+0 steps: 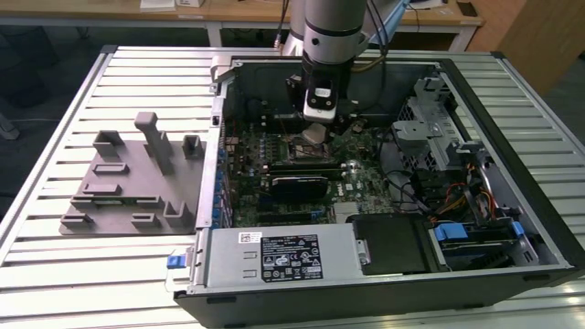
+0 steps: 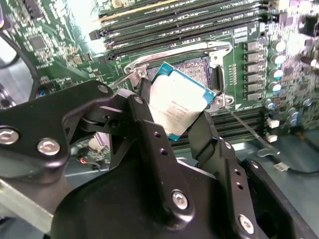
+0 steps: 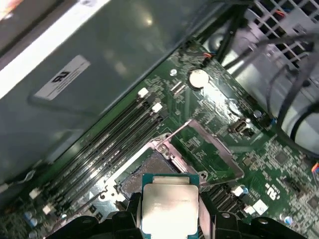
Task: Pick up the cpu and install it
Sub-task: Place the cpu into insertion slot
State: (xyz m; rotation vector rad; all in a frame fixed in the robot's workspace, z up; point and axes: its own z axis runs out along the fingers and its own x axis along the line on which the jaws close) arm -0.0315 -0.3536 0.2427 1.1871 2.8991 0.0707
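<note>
The cpu [image 2: 182,102] is clamped between the two black fingers [image 2: 149,129] of the gripper [image 2: 172,107]. The fingers are drawn in only as far as the chip's width, one pressed against each opposite edge.

A flat square chip is shown. Its metal top is silver-grey with faint print in the first wrist view, and is washed nearly white by glare in the second wrist view. A thin blue-green rim is seen around the lid.

The chip is held tilted just above the socket [image 2: 197,69], near the middle of the motherboard [image 1: 366,181] inside the open computer case [image 1: 384,301]. The retention frame [image 3: 212,154] is raised open beside the socket, and the memory slots [image 2: 169,20] run alongside it.

Part of the socket is covered by the chip, and whether the chip's lower corner touches the socket cannot be told. In the first wrist view one edge of the chip is cut off behind the gripper's body. In the exterior view the chip is made out only as a small pale patch under the arm [image 1: 327,31].

A grey fixture tray [image 1: 128,199] is seen on the slatted table [image 1: 92,274], at the exterior view's left, just beside the case.
</note>
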